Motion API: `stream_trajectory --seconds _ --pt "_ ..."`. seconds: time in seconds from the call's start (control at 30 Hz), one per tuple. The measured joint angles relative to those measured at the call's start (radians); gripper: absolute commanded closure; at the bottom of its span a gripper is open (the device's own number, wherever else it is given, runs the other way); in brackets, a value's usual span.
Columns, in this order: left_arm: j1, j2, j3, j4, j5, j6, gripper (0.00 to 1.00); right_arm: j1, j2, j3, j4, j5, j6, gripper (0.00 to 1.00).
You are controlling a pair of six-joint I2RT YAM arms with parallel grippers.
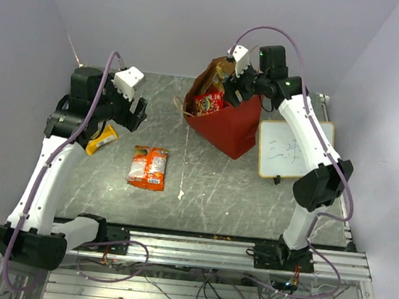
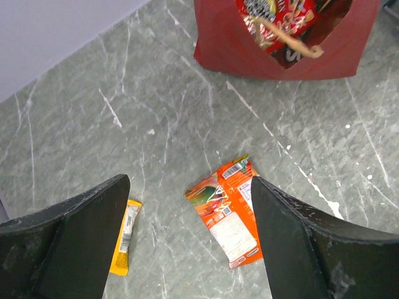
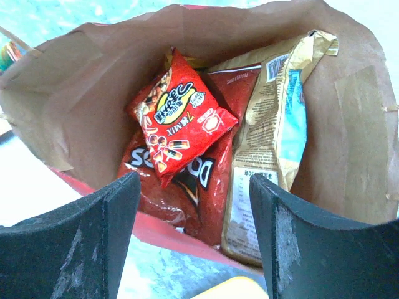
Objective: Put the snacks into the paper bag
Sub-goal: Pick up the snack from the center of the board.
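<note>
The red paper bag (image 1: 233,132) stands at the back of the grey table (image 1: 252,191), just beside a small whiteboard (image 1: 290,148); the right gripper (image 3: 193,180) hangs over its open top, fingers apart with nothing between them; inside the bag are a small red snack packet (image 3: 181,115), a red Doritos bag (image 3: 187,193) under it and a tall brown and blue pouch (image 3: 271,149) by the side wall; the left gripper (image 2: 190,187) is up over the table, fingers wide, holding nothing; below it an orange packet (image 2: 227,215) lies flat, and a yellow packet (image 2: 124,240) lies near it; both are outside the bag.
</note>
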Motion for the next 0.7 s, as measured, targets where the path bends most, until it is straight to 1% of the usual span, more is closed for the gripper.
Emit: stream_trajectory --seconds 0.1,0.2,0.27,0.47,0.6,0.7 --pt "0.005 0.035 0.000 -0.013 -0.027 -0.002 0.11 -0.010 -0.064 -0.089 0.043 -0.028 0.035 0.30" --pt "0.034 0.069 -0.016 -0.019 -0.037 0.006 0.12 -0.015 -0.156 -0.167 0.079 -0.043 0.056 0.30" --pt "0.071 0.087 -0.038 -0.026 -0.035 0.023 0.13 -0.015 -0.220 -0.230 0.102 -0.059 0.072 0.30" --pt "0.257 0.165 -0.116 -0.034 -0.024 0.096 0.13 -0.015 -0.365 -0.362 0.159 -0.121 0.095 0.28" --pt "0.342 0.222 -0.164 -0.032 -0.026 0.161 0.12 -0.015 -0.417 -0.429 0.187 -0.172 0.099 0.25" --pt "0.376 0.283 -0.174 -0.030 -0.032 0.209 0.11 -0.015 -0.426 -0.459 0.196 -0.212 0.100 0.24"
